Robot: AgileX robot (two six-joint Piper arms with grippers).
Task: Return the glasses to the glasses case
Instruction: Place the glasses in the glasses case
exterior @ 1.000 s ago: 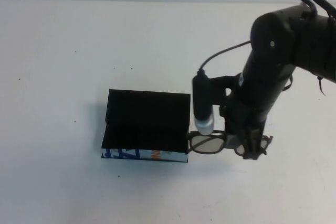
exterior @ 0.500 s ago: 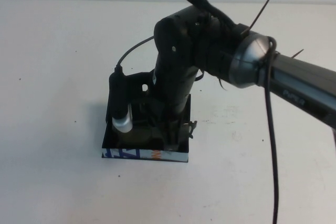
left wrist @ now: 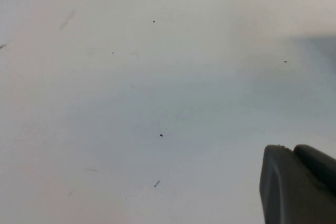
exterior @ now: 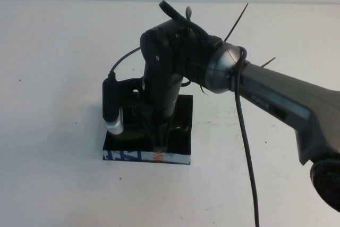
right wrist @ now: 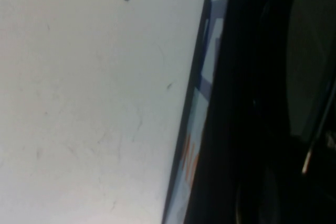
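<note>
The black glasses case (exterior: 180, 111) lies open at the table's middle, its blue, white and orange front strip (exterior: 146, 157) facing me. My right gripper (exterior: 159, 143) reaches down into the case from above and is shut on the glasses, which the arm mostly hides in the high view. In the right wrist view a greyish lens of the glasses (right wrist: 310, 51) shows inside the dark case, next to the patterned strip (right wrist: 202, 103). My left gripper (left wrist: 296, 182) is shut and empty over bare white table, out of the high view.
The white table (exterior: 58, 78) spreads on all sides of the case. The right arm's grey forearm (exterior: 287, 99) crosses from the right edge, with a black cable (exterior: 247, 158) hanging beneath it.
My right arm carried the glasses left from beside the case to over it, then shifted a little further left and down into the case.
</note>
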